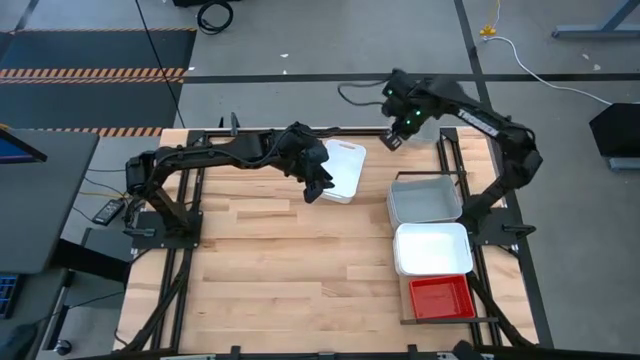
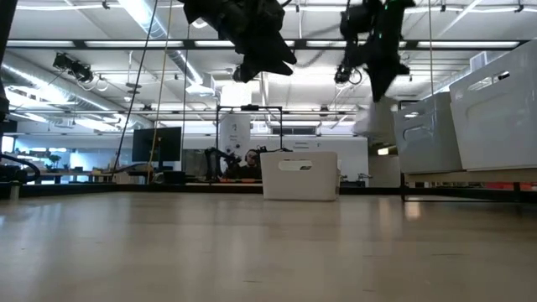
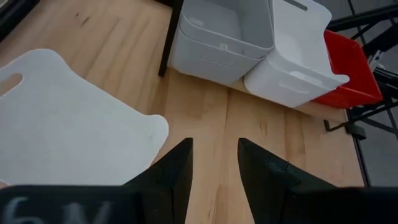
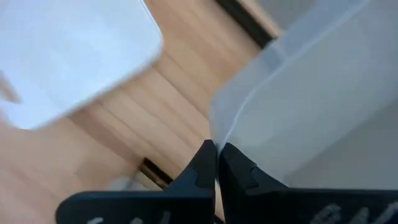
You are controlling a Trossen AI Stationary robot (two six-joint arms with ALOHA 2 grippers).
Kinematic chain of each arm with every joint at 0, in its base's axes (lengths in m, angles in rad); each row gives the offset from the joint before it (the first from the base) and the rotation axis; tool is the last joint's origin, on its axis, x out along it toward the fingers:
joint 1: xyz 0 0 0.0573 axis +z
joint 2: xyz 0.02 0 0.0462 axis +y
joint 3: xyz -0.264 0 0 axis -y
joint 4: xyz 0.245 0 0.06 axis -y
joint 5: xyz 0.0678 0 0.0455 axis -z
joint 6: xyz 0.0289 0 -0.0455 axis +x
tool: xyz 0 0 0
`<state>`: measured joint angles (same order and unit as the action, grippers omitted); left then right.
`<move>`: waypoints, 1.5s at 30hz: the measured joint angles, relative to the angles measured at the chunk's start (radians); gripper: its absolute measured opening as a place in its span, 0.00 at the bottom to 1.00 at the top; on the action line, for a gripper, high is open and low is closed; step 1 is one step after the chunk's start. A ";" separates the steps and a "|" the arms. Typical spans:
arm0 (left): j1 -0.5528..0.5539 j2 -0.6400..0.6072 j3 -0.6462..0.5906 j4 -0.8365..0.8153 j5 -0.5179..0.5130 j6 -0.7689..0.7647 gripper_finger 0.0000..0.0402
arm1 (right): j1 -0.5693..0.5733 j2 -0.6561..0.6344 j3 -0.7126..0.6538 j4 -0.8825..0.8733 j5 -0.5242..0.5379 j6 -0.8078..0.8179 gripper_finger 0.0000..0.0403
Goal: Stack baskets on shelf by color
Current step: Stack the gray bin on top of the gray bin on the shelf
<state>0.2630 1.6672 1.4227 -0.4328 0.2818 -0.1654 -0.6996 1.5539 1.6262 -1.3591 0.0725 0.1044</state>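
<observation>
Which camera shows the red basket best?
The high view: the whole red basket lies open from above, last in the row beside a white basket. The left wrist view catches only one end behind it. The low and right wrist views miss it.

3 baskets point(image 1: 431, 252) in line on the shelf point(image 1: 440, 319).

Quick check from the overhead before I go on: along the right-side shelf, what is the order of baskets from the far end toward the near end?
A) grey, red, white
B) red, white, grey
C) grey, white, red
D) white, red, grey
C: on the shelf, the grey basket sits farthest back, the white basket is in the middle, and the red basket is nearest.
</observation>
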 joint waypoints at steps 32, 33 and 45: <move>-0.169 0.001 0.000 0.001 -0.092 -0.160 0.33 | 0.494 -0.080 0.395 -0.212 -0.008 0.711 0.01; -0.182 0.001 0.000 0.004 -0.104 -0.166 0.33 | 0.509 -0.080 0.390 -0.208 -0.001 0.736 0.01; -0.272 0.001 0.000 0.019 -0.135 -0.134 0.33 | 0.745 -0.084 0.255 -0.211 0.072 1.173 0.01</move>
<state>-0.0086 1.6684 1.4227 -0.4142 0.1470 -0.2995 0.0449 1.4704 1.8807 -1.5705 0.1442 1.2774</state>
